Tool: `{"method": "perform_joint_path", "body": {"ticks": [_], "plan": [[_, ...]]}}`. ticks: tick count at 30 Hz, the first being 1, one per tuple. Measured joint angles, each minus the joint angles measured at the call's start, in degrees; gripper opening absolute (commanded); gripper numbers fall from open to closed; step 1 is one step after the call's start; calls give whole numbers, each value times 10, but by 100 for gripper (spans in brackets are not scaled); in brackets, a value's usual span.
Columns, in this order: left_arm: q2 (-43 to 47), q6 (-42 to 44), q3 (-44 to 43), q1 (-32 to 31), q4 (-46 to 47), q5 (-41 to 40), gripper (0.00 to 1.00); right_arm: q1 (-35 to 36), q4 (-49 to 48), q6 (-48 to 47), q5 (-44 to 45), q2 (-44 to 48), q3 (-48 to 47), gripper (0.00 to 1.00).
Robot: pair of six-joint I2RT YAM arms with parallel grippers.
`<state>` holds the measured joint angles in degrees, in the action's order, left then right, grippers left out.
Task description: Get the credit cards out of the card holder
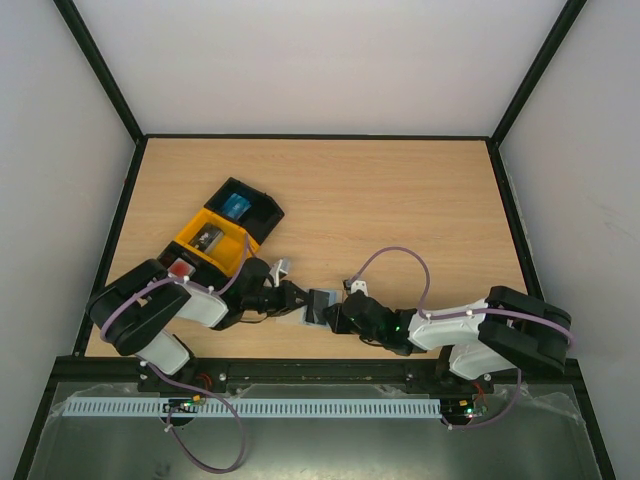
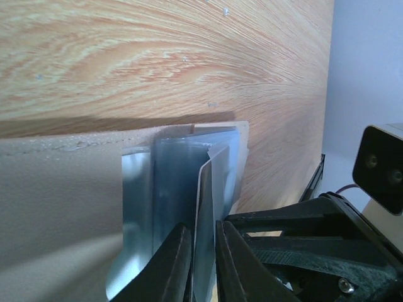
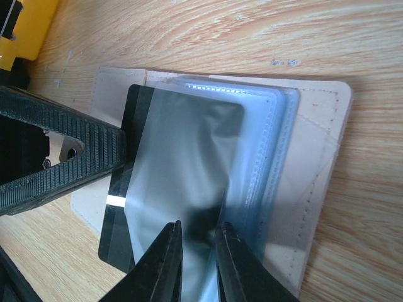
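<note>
Currently the holder (image 1: 320, 304) lies open on the table (image 1: 400, 200), at the near edge between the two arms and just right of the tray (image 1: 215, 245). Its beige cover is flat on the wood and the clear sleeves are fanned up.

One card (image 3: 118, 236) sticks partway out of a sleeve. It looks dark from this side.

Left gripper (image 2: 203, 229): jaws nearly together, nipping the card's bare edge. The right wrist view shows a ribbed finger lying over that edge.

Right gripper (image 3: 198, 229): jaws narrow, pinching the sleeve of the holder from the opposite side. I cannot tell whether it also traps the card's far end.

Handling, my judgement:
- The card is light, stiff, thin and glossy, so it is likely to slip in a shallow pinch. I want to hold it on the bare strip, well onto the pads.
- The sleeve is soft and floppy and may cling to the card.
- The holder is light and will drag along unless it is held back.
- I should pull along the sleeve's plane, not upward.
</note>
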<state>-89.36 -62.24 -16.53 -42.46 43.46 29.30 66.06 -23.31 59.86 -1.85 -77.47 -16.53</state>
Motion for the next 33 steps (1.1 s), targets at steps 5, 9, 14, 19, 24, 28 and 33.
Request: {"method": "perform_joint_path", "body": {"ticks": [5, 9, 14, 19, 24, 28, 33], "plan": [[0, -5, 3, 0, 10, 5, 4, 0, -7, 3, 0, 0, 3, 17], [-1, -8, 5, 0, 17, 8, 3, 0, -13, 6, 0, 0, 7, 17], [-2, -11, 5, 0, 25, 11, 3, 0, -17, 8, 0, 0, 10, 16], [-2, -12, 6, 0, 25, 11, 3, 0, -19, 8, 0, 0, 11, 16], [-1, -12, 7, 0, 21, 9, 3, 0, -19, 8, 0, 1, 11, 17], [10, -10, 9, 2, 9, 2, 3, 0, -21, 8, 0, 3, 14, 16], [44, -4, 17, 8, -18, -9, 3, 0, -25, 8, 0, 3, 17, 16]]}}
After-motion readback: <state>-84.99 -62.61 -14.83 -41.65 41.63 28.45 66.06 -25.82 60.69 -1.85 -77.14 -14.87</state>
